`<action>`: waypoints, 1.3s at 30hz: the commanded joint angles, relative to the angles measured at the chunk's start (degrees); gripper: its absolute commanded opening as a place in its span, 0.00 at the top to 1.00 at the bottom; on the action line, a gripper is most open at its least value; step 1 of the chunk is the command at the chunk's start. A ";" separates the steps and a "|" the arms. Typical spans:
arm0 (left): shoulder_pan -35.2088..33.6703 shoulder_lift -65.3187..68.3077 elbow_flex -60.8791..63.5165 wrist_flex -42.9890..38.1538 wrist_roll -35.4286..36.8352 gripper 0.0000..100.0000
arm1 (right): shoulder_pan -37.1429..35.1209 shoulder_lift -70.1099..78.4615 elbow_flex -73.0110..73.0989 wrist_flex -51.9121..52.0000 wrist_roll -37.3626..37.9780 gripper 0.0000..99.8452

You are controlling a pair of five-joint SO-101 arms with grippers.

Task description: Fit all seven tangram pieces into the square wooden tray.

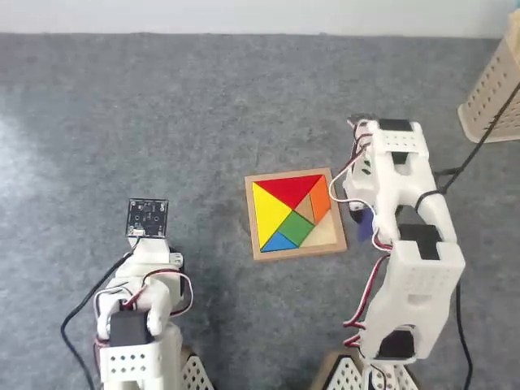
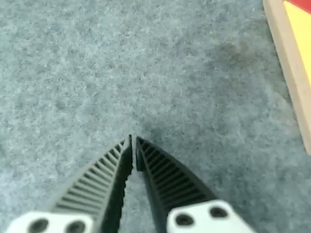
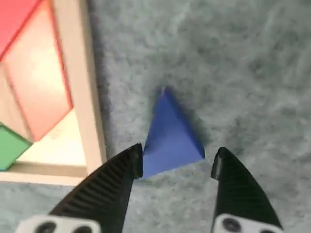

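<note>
the left claw (image 2: 133,140) sits low over the grey counter (image 1: 162,122), and its two tips are pressed together with nothing in them. the right claw (image 3: 178,151) is spread wide, with a dark blue triangle (image 3: 170,131) lying flat between its fingers (one finger is right at a corner of it, and i cannot tell if they touch). this triangle is on the counter just beside the outer edge of the wooden tray (image 1: 250,218). inside the tray are a red triangle (image 1: 291,189), a yellow triangle (image 1: 268,213), a green piece (image 1: 296,227), an orange piece (image 1: 320,199) and a light blue triangle (image 1: 279,241). far off stands a pale basket (image 1: 494,89).
</note>
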 commanded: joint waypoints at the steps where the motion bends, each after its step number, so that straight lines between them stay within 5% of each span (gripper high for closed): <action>1: 0.35 -0.88 -0.66 0.18 0.44 0.99 | -0.57 -6.73 3.60 -4.62 -0.79 0.76; 25: 0.35 -0.88 -0.66 0.18 0.44 0.99 | -0.04 -5.58 9.41 -11.03 -1.49 0.84; 39: 0.35 -0.88 -0.66 0.18 0.44 0.99 | -1.71 -23.16 13.27 -4.00 -11.69 0.87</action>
